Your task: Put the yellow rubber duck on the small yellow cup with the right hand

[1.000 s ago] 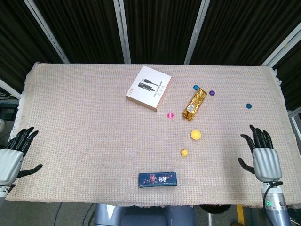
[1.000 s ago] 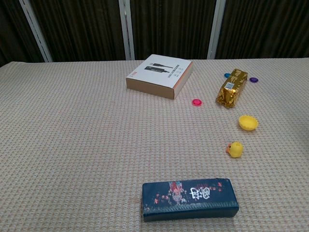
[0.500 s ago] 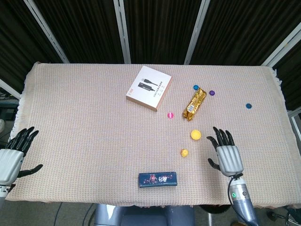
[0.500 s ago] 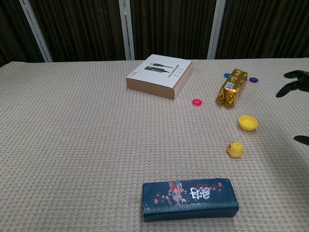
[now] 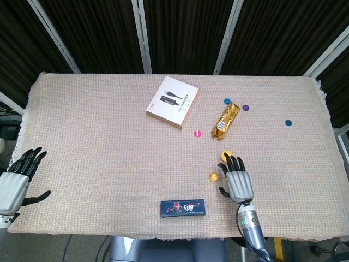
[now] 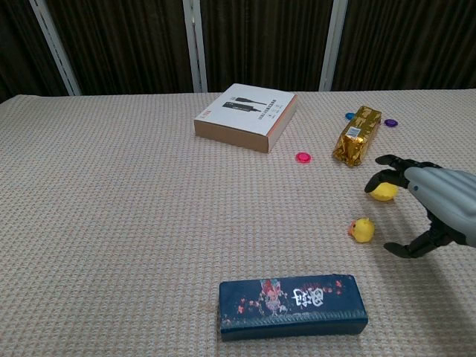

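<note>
a: small yellow rubber duck [image 6: 362, 230] sits on the beige woven table cloth [image 5: 98, 158], just beside the right hand [image 6: 435, 204], near the small yellow cup [image 6: 384, 193]. looks light and soft, probably squashy and a bit rounded-slippery, my guess. best hold is a pinch across the body, thumb on one side, a finger on the other, not the head.

b: hand state?

a: right hand holds nothing, fingers spread, thumb apart, palm down beside the duck. its fingertips overlap the cup in both views, can't tell if touching. left hand [image 5: 15, 183] hovers above the near left table edge, fingers apart, holding nothing.

b: view differences?

a: chest view shows the gap between duck and thumb, and the duck's orange beak side; left hand isn't in it. head view shows the duck [image 5: 214, 177] just left of the right hand [image 5: 238, 180], the cup [image 5: 225, 155] partly hidden by fingertips, and the whole layout: white flat carton [image 5: 172, 102], gold foil packet [image 5: 226, 120], dark blue oblong box [image 5: 182, 208].
</note>
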Robot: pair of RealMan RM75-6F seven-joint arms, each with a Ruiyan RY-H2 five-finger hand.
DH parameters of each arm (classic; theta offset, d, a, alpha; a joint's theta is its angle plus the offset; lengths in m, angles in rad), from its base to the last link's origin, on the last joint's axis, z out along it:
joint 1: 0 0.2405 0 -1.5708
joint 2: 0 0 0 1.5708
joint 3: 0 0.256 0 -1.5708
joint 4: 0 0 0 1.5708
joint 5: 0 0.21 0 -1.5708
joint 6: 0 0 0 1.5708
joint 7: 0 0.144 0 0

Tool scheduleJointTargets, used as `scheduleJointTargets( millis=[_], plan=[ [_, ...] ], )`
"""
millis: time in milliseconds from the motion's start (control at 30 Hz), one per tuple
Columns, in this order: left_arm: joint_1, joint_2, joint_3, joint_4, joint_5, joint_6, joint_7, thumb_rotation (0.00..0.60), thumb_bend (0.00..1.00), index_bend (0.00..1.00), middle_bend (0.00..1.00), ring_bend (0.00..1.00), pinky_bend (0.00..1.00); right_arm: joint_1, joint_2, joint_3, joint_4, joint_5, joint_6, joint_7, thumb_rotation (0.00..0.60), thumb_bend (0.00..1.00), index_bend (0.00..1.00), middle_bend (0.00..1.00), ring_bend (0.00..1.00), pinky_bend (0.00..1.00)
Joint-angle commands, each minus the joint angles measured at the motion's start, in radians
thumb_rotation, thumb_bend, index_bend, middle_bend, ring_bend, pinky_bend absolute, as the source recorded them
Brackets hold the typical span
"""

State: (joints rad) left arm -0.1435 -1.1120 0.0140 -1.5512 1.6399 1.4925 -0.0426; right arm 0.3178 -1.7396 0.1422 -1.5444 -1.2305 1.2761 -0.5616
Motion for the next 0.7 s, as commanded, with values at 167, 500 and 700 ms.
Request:
scheduleJointTargets(
  millis=[167,500,700],
  plan=[
    [-0.002,0.000,0.001,-0.002,0.001,-0.002,-0.003,0.600,0.00,0.00,0.00,0.00,0.21,0.040,-0.072,0.017,0.053,0.026,-0.022,-0.038,0.600,0.20,0.29,0.00,0.00,0.00],
    [-0.003,0.000,0.002,-0.001,-0.001,-0.006,-0.011,0.600,0.00,0.00,0.00,0.00,0.21,0.068,-0.115,0.017,0.110,0.052,-0.049,-0.069,0.600,0.20,0.33,0.00,0.00,0.00],
    [-0.003,0.001,0.003,-0.002,0.002,-0.004,-0.012,0.600,0.00,0.00,0.00,0.00,0.21,0.079,-0.114,0.026,0.135,0.065,-0.063,-0.056,0.600,0.21,0.36,0.00,0.00,0.00]
  ],
)
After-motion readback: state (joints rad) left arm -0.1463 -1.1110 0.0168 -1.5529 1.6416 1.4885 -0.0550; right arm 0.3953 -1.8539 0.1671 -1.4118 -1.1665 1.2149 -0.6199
